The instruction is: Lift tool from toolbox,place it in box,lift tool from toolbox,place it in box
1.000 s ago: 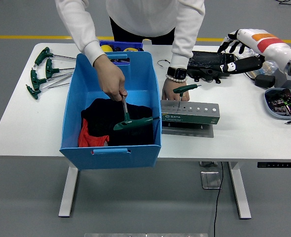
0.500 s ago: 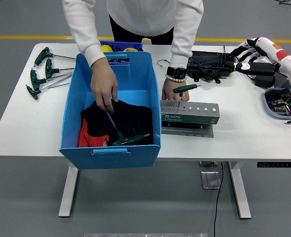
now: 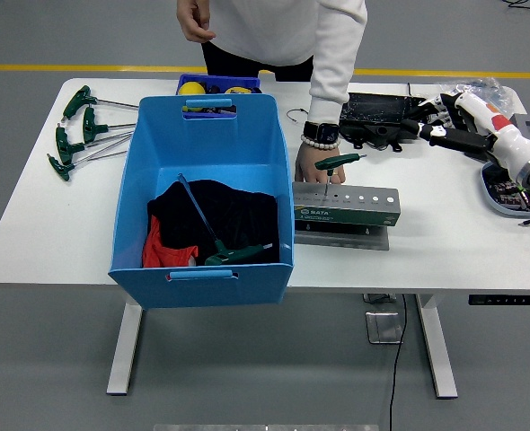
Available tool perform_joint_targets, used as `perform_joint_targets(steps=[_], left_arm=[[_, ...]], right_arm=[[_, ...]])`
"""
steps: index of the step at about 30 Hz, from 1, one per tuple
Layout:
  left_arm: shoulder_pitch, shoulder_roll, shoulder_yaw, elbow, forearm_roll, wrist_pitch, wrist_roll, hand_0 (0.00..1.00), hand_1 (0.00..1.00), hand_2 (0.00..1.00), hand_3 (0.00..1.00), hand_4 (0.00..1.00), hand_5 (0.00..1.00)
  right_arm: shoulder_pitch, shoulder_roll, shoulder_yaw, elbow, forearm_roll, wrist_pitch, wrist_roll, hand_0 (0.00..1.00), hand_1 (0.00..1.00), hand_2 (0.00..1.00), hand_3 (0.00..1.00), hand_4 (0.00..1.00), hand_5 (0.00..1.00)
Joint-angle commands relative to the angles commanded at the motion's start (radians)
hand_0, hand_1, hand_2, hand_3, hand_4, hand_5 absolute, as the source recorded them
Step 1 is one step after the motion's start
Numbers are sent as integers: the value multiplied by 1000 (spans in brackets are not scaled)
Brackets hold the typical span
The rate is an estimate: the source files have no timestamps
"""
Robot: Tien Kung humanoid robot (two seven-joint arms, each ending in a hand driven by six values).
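Observation:
A green T-handle tool [image 3: 235, 253] lies in the blue box [image 3: 202, 274], its shaft leaning up to the left over black cloth [image 3: 242, 214]. Another green T-handle tool [image 3: 337, 162] stands in the leftmost hole of the grey tool holder [image 3: 348, 205]. A person's hand [image 3: 310, 168] rests on the table beside it. The person's other hand [image 3: 194, 20] is raised at the top edge, holding nothing. My right hand [image 3: 429, 115] hovers at the far right over a black case [image 3: 377, 112], fingers spread and holding nothing. My left hand is out of view.
Several green T-handle tools [image 3: 78, 135] lie at the table's far left. A small blue bin [image 3: 216, 86] sits behind the box. A grey bowl of small parts [image 3: 509, 196] is at the right edge. Red cloth [image 3: 163, 248] lies in the box.
The person let go of the T-handle tool in the blue box and drew that hand up and away. My right hand moved down and left toward the black case.

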Motion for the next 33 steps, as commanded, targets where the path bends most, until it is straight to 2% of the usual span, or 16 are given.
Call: perform_joint_targets(steps=[1, 2, 6, 7, 8, 12, 13, 14, 19, 20, 24, 25, 26, 33], left_arm=[[0, 0, 0, 0, 0, 0, 0, 495, 495, 504, 681, 717, 676], [1, 0, 0, 0, 0, 0, 0, 497, 494, 503, 681, 717, 678], [1, 0, -1, 0, -1, 1, -1, 497, 494, 503, 681, 717, 678], [1, 0, 3, 0, -4, 1, -2, 497, 494, 503, 681, 717, 678], [0, 0, 7, 0, -9, 0, -3, 498, 497, 505, 680, 716, 679], [-1, 0, 8, 0, -9, 0, -4, 498, 497, 505, 680, 716, 679], [-1, 1, 9, 0, -9, 0, -4, 499, 496, 505, 682, 716, 680], [-1, 1, 8, 0, -8, 0, -4, 499, 496, 505, 682, 716, 680], [-2, 1, 10, 0, -6, 0, -2, 499, 496, 505, 682, 716, 680], [-2, 1, 10, 0, -7, 0, -2, 499, 496, 505, 682, 716, 681], [-2, 1, 20, 0, -14, -1, -3, 499, 496, 505, 682, 716, 681], [-2, 1, 23, 0, -16, -1, -3, 499, 496, 505, 682, 716, 681], [-1, 1, 25, 0, -18, -1, -4, 500, 497, 508, 683, 717, 682], [0, 2, 37, 0, -24, -3, -3, 500, 499, 507, 684, 717, 679]], right_arm=[[-5, 4, -1, -2, 26, -6, -9, 506, 588, 696, 654, 967, 715], [-11, 7, -2, -2, 61, -17, -20, 481, 580, 698, 741, 978, 727], [-33, 20, -10, 3, 224, -89, -66, 481, 580, 698, 741, 978, 727], [-38, 23, -11, 5, 263, -106, -70, 481, 580, 698, 741, 978, 727], [-44, 27, -12, 5, 308, -127, -70, 489, 582, 707, 796, 998, 780], [-61, 36, -20, 12, 484, -175, -58, 489, 582, 707, 796, 998, 780], [-64, 37, -21, 15, 523, -178, -56, 489, 582, 707, 796, 998, 780], [-69, 40, -23, 18, 562, -183, -52, 486, 579, 704, 842, 998, 823], [-95, 56, -41, 35, 770, -203, -38, 486, 579, 704, 842, 998, 823], [-99, 58, -44, 38, 815, -207, -37, 437, 548, 700, 861, 998, 845], [-116, 74, -61, 46, 966, -218, -36, 437, 548, 700, 861, 998, 845], [-118, 78, -65, 45, 988, -219, -36, 437, 548, 700, 861, 998, 845], [-119, 82, -68, 44, 996, -221, -36, 376, 501, 685, 875, 998, 841], [-111, 114, -89, 13, 1010, -221, -33, 372, 491, 679, 879, 998, 841]])
